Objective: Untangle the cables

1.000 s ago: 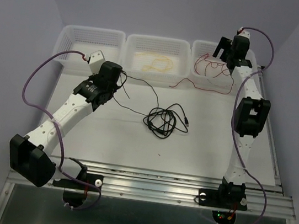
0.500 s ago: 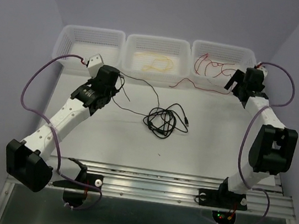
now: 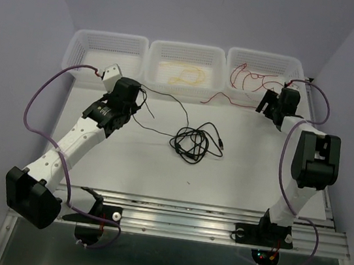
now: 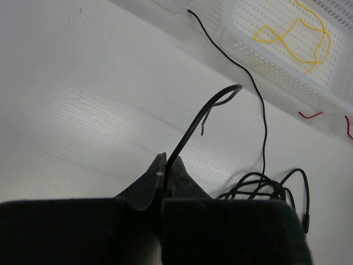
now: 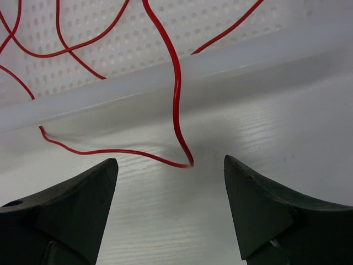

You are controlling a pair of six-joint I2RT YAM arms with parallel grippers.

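A black cable (image 3: 192,141) lies coiled at the table's middle, one strand running left to my left gripper (image 3: 141,96). In the left wrist view the left gripper (image 4: 167,161) is shut on the black cable (image 4: 190,128), which arches up from the jaws. A red cable (image 3: 251,77) lies in the right basket and hangs over its front wall onto the table (image 3: 218,97). My right gripper (image 3: 263,105) is open just in front of that basket; in the right wrist view the right gripper (image 5: 171,165) stands over a bend of the red cable (image 5: 176,99). A yellow cable (image 3: 185,74) lies in the middle basket.
Three white mesh baskets stand in a row along the back: left (image 3: 83,47), middle (image 3: 158,54) and right (image 3: 292,64). Violet walls close in on both sides. Thick purple arm cables (image 3: 37,96) loop beside each arm.
My right arm has swung down from above the right basket to the table just in front of it. My left gripper has stayed in place, still shut on the black cable.
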